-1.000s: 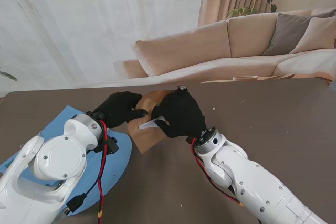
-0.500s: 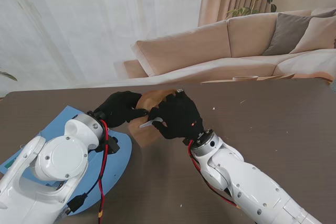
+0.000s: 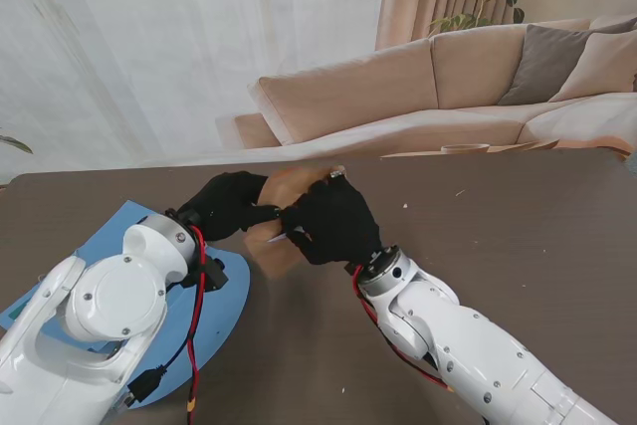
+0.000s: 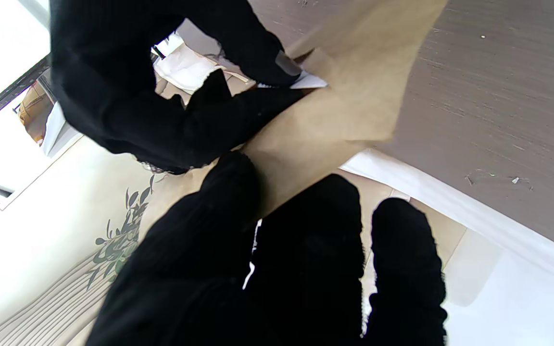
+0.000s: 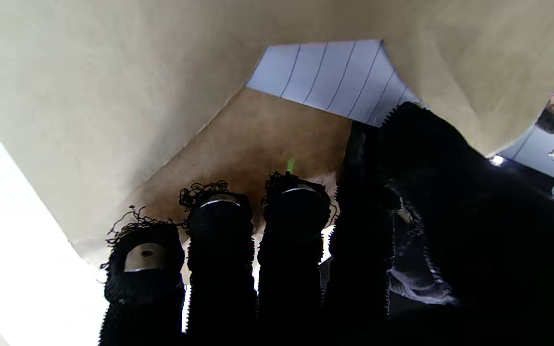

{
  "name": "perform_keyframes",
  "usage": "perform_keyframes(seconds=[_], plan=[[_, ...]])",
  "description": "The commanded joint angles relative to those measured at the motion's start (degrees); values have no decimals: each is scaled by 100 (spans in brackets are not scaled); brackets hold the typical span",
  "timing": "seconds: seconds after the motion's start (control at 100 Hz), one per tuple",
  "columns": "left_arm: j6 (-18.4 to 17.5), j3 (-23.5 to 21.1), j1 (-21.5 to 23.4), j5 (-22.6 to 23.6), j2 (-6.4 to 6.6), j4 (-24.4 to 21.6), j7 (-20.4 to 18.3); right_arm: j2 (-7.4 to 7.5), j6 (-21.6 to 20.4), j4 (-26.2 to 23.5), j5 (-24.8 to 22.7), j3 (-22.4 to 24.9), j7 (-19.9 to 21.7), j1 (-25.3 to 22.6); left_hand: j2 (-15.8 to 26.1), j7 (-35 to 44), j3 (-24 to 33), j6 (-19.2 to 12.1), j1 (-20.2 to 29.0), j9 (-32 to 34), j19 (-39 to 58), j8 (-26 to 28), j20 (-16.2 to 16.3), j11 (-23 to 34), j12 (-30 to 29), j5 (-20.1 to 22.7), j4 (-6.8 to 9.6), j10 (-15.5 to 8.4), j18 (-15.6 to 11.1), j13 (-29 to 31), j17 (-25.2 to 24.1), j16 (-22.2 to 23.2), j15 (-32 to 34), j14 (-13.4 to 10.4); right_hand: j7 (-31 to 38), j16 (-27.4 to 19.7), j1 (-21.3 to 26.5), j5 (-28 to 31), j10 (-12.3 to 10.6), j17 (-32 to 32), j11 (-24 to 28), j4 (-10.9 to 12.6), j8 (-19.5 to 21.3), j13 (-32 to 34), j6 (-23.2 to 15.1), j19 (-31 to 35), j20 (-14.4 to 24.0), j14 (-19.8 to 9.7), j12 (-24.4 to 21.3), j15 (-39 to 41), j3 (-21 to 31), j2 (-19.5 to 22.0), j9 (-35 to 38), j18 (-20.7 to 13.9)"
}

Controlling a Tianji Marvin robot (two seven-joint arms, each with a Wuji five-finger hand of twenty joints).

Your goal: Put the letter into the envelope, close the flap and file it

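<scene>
A brown envelope [image 3: 280, 252] is lifted off the table between both black-gloved hands. My left hand [image 3: 227, 204] pinches its edge, and in the left wrist view the fingers [image 4: 238, 192] press on the brown paper [image 4: 349, 110]. My right hand [image 3: 333, 222] grips the white letter [image 3: 278, 237], of which only a thin sliver shows at the envelope's mouth. In the left wrist view one white corner of the letter [image 4: 313, 81] sticks out under a right fingertip. In the right wrist view the fingertips [image 5: 219, 211] point into the envelope's brown inside [image 5: 258, 139].
A flat blue thing [image 3: 217, 318] lies on the dark table [image 3: 518, 216] at the near left, under my left arm. A beige sofa stands beyond the table's far edge.
My right hand has moved left toward my left hand, pushing the letter deeper into the envelope. Less white paper shows now. The left hand has stayed put.
</scene>
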Motion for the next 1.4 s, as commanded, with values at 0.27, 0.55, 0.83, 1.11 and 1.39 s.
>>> perform_keyframes(seconds=[0.27,0.55,0.83,1.11,1.39], plan=[[-20,33,-27,63,-30,-74,-119,-24,79,-6,58,0,235,-45,526,1147,281,-568,664,-139,212,481,87,169,78,236,258,160,100,246,37,47,179,-210,-209,34,11,-184,-70,-161,-225,-49,-62,-97,127,293,121,19,-60,-123,17,-53,-50,-67],[-119,152,-66,349,-86,140,161,-75,280,-1121,291,818,706,-1131,515,1148,284,-571,664,-145,198,470,81,162,75,248,258,143,103,224,17,45,169,-207,-2638,-503,-896,-1421,418,-706,-1992,726,1467,-1136,730,-40,168,260,-1357,-1882,-609,850,-1921,-228],[-245,163,-47,430,-93,241,217,-221,453,-2007,926,1634,943,-2305,511,1155,281,-581,664,-159,171,467,76,141,82,253,250,119,94,185,-32,49,147,-181,-3084,-1913,-962,-2545,785,-1839,-3169,765,1351,-2198,1112,-2158,-815,542,-2741,-4396,-1098,1159,-3488,480],[-428,105,-21,388,-80,291,167,-356,613,-2281,1851,2281,1515,-2834,509,1156,276,-593,664,-175,122,467,77,112,100,263,246,92,89,126,-120,61,113,-144,-3634,-2750,-887,-3745,1317,-2660,-3619,777,992,-3242,2085,-3604,-1767,880,-3633,-5689,-969,1203,-4991,637],[-787,-33,-17,221,-26,355,-85,-353,382,-2347,3246,2642,2947,-2843,524,1154,236,-629,664,-190,73,478,101,76,130,261,252,32,82,44,-220,103,94,-107,-3650,-2792,-809,-3528,1355,-2697,-3456,740,908,-2990,2458,-3649,-1823,925,-3716,-5668,-988,1158,-4425,660]])
